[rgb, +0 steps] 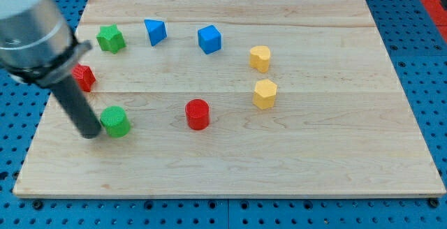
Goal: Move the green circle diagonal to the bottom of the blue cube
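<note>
Green circle (115, 121) — a short green cylinder — sits on the wooden board (314, 159) toward the view's lower left, and my tip (91, 133) is pressed right up against its left side, touching it or very nearly so. I carry no claw, only the dark rod (75, 107), so there is nothing to open, close or hold with; the rod slants up toward the view's top left into the grey arm body (31, 26).

Blue cube (209, 39) stands near the view's top, well apart from the green circle, up and to the right of it. Just left of the cube is a blue triangular block (155, 31), and further left a green star-shaped block (110, 39). A red block (84, 77) — its shape partly hidden by the rod — lies at the board's left edge, above the green circle. A red cylinder (198, 114) sits near the middle, to the right of the green circle at about the same height. Two yellow blocks stand on the right: a heart-like one (260, 58) and, below it, a hexagonal one (265, 93).
</note>
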You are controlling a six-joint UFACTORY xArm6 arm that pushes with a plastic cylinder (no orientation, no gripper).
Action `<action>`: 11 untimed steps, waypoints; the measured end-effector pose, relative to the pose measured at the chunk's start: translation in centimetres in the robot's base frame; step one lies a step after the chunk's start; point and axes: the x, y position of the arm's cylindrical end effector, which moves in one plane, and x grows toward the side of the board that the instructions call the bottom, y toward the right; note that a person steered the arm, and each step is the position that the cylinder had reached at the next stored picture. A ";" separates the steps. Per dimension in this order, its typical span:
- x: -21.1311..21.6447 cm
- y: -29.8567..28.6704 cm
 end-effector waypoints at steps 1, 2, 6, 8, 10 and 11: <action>-1.7 2.0; -1.5 2.5; -3.7 7.2; -8.2 9.6; -5.2 5.6; 0.1 5.1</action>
